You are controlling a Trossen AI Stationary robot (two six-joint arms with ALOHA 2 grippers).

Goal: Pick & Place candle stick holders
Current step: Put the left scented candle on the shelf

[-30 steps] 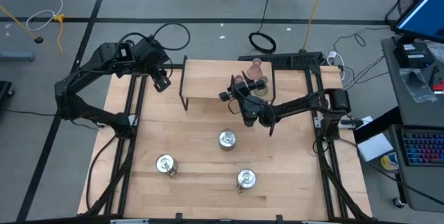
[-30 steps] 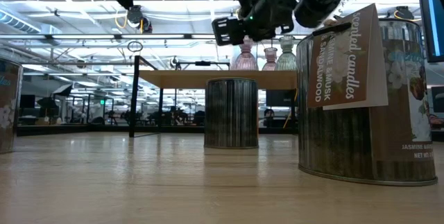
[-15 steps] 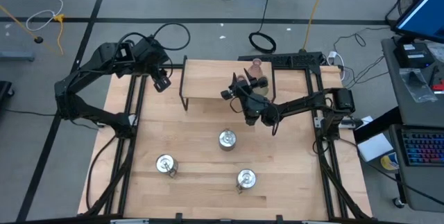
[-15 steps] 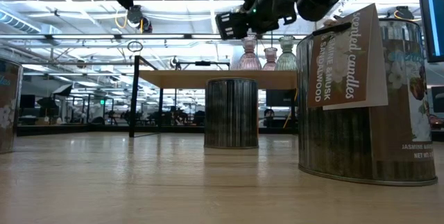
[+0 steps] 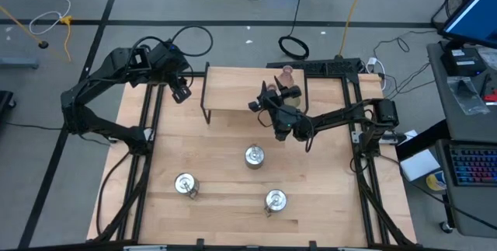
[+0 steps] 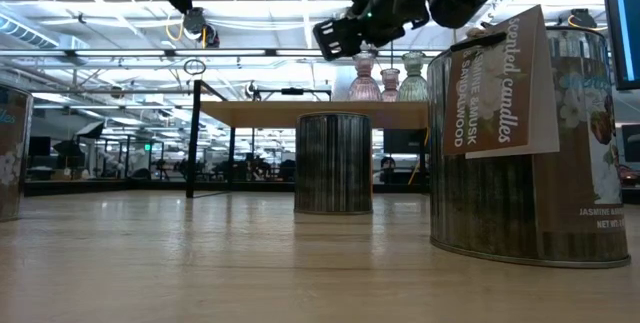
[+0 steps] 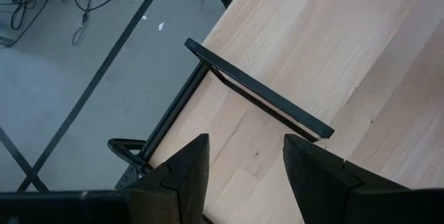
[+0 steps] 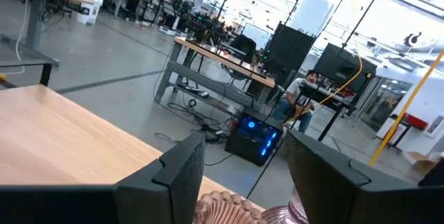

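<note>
your left gripper (image 5: 181,93) hung off the table's far left corner, just beside the left end of the raised wooden shelf (image 5: 233,95); its fingers (image 7: 187,172) stood apart with nothing between them, and past them the left wrist view showed the shelf's black metal frame (image 7: 260,96) and bare wood

on the table (image 5: 217,150) itself you had three silver holders: one near the front left (image 5: 185,183), one in the middle (image 5: 254,155), and one near the front right (image 5: 275,199). in the low view the middle one showed as a ribbed tin (image 6: 333,163) in front of the shelf, and the one nearest the camera (image 6: 520,143) filled the right side, wearing a label (image 6: 495,88) that read "scented candles"

your right gripper (image 5: 262,99) was up over the right half of the shelf, above the glass pieces, its fingers (image 8: 182,165) apart and empty. three glass holders stood in a row on the shelf's right end: a pinkish one (image 6: 364,77), a smaller pinkish one (image 6: 390,83) and a green one (image 6: 413,76), close together and upright. from above, the right arm covered most of them, so you only saw one pink top (image 5: 288,71) clear at the far edge. in the right wrist view a ridged pink rim (image 8: 229,202) sat low between the fingers, not touched by them

beyond the table a person (image 8: 300,92) sat at a desk in the room
</note>
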